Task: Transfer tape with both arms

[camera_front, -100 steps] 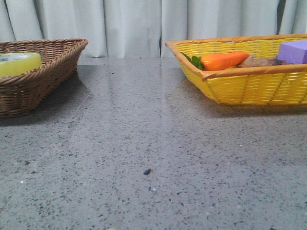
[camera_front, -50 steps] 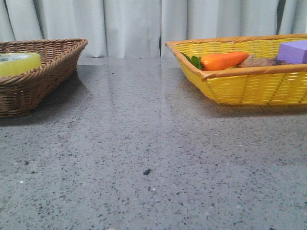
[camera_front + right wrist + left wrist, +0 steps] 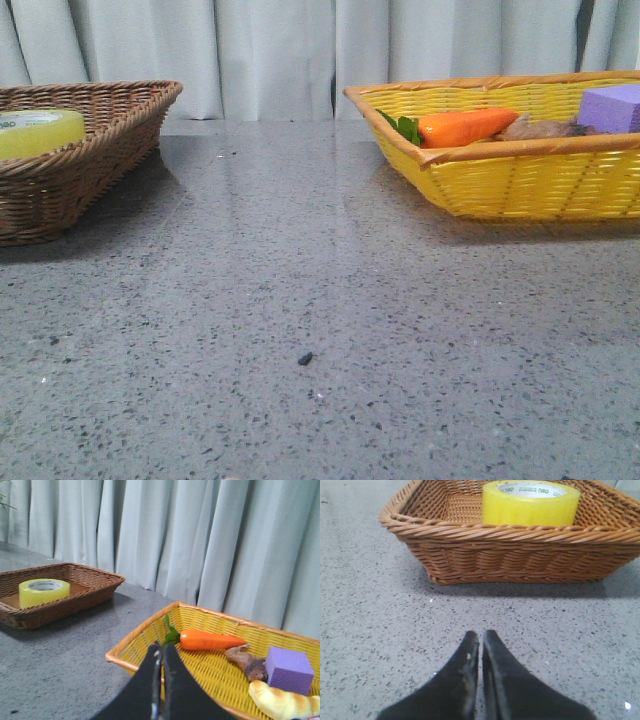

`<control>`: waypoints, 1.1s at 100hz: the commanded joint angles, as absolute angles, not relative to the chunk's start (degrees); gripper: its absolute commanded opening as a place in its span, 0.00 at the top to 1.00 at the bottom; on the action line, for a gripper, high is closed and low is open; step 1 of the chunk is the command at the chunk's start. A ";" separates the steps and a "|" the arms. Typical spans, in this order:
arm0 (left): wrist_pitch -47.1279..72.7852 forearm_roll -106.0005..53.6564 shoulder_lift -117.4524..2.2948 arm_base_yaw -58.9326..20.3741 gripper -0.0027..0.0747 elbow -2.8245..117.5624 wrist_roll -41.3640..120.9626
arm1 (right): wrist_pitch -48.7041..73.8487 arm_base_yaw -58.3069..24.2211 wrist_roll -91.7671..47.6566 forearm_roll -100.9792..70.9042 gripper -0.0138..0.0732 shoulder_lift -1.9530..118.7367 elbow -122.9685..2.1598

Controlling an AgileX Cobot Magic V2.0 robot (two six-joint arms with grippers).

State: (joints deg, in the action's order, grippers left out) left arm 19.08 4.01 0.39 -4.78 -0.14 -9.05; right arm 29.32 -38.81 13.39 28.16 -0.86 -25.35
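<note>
- Pre-grasp: tape [image 3: 530, 503] sits in brown basket [image 3: 470, 555], 12 o'clock of my left gripper [image 3: 481, 639].
- Both grippers pinched together, empty; right gripper [image 3: 162, 652] too.
- Next I'd open left, reach in.

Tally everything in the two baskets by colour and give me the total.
Yellow: 2, the tape and a bread-like piece
Orange: 1, the carrot
Purple: 1, the block
Brown: 1, a small lumpy item
Total: 5
</note>
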 commanded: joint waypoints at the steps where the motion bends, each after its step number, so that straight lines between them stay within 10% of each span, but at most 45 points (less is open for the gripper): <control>1: 16.17 4.20 2.09 -4.61 0.99 -0.70 -9.82 | 18.26 -34.86 13.47 29.97 0.93 -1.16 -23.32; 47: 16.17 4.20 2.09 -4.61 0.99 -0.70 -9.82 | -13.42 -7.38 13.47 11.12 0.93 -1.16 -1.18; 110: 16.17 4.20 1.99 -4.61 0.99 -0.70 -9.82 | 16.17 5.01 1.10 -0.58 0.93 -1.77 1.87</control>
State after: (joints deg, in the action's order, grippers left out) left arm 19.08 4.01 0.39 -4.78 -0.14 -9.05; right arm 17.46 4.69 2.02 -0.40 -0.86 0.66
